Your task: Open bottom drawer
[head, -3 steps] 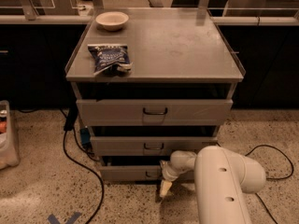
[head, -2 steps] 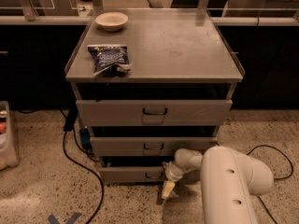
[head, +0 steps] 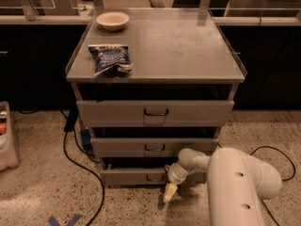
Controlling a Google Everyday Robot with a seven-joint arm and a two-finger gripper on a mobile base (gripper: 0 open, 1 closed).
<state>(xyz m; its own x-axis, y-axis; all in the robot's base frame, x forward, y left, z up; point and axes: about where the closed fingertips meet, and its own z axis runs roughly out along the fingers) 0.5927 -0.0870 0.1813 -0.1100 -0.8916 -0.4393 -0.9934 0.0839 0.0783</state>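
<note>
The bottom drawer (head: 131, 175) is the slimmest grey metal drawer, lowest in the cabinet, with a small dark loop handle (head: 155, 178) at its centre. It looks closed or nearly so. My white arm reaches in from the lower right. My gripper (head: 170, 192) hangs just in front of the drawer, slightly right of and below the handle, fingers pointing down toward the floor. It holds nothing that I can see.
A mid-width drawer (head: 155, 147) and the widest top drawer (head: 155, 113) sit above. On the cabinet top (head: 188, 51) lie a blue snack bag (head: 110, 59) and a white bowl (head: 112, 20). A black cable (head: 80, 159) runs on the floor at left.
My arm has shifted a little to the right and the gripper has stayed low in front of the bottom drawer. The drawer has come out slightly.
</note>
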